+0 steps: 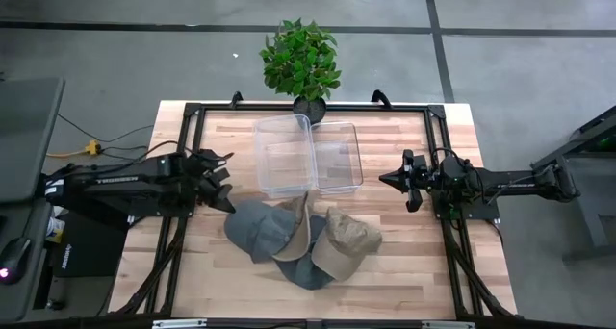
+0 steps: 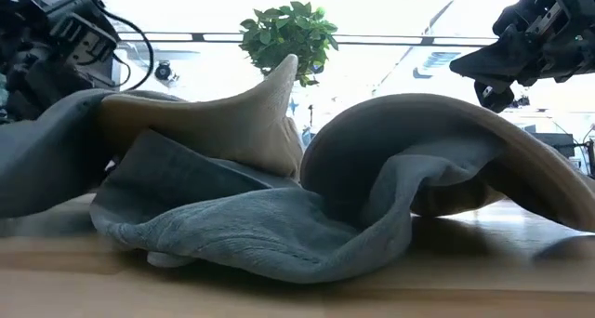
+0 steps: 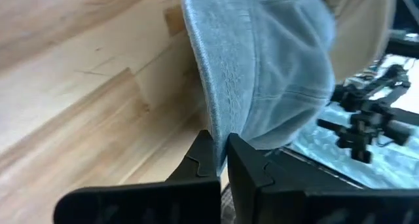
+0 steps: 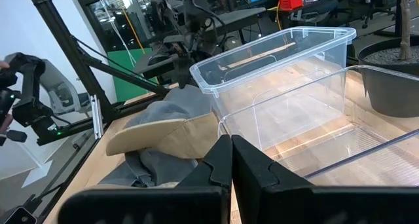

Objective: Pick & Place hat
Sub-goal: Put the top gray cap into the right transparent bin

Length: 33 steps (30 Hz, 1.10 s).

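We see our left gripper (image 3: 221, 160) pinching the brim of a soft blue-grey hat (image 1: 258, 228) near the table's front-centre, while our right gripper (image 4: 230, 160) waits closed by the right edge.

Your left arm reaches in from the table's left edge, and its left gripper (image 1: 223, 200) has both fingers (image 3: 196, 162) pinched together on the brim of a grey hat (image 1: 258, 227). Your right arm waits at the right side, its right gripper (image 1: 390, 180) fingers pressed together on nothing.
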Each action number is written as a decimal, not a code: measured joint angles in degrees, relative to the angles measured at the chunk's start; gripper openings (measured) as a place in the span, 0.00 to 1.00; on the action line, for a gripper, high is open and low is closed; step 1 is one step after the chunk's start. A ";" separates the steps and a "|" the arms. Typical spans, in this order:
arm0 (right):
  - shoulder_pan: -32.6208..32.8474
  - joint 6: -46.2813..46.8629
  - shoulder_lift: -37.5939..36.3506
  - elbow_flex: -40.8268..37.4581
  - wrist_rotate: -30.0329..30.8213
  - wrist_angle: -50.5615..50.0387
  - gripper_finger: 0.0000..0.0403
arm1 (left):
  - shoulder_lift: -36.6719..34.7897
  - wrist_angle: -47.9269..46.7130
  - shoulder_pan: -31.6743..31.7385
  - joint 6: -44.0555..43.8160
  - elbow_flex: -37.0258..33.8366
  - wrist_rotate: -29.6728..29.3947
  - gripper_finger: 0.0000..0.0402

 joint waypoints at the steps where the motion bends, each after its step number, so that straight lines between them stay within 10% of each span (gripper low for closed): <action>1: 0.00 0.00 -0.01 0.00 0.01 0.00 0.00 | -1.32 -0.45 0.00 -0.51 0.00 -0.23 0.00; 33: 0.02 0.01 0.01 -0.01 -0.01 0.00 0.00 | -17.37 -3.34 0.00 -4.29 0.04 0.49 0.00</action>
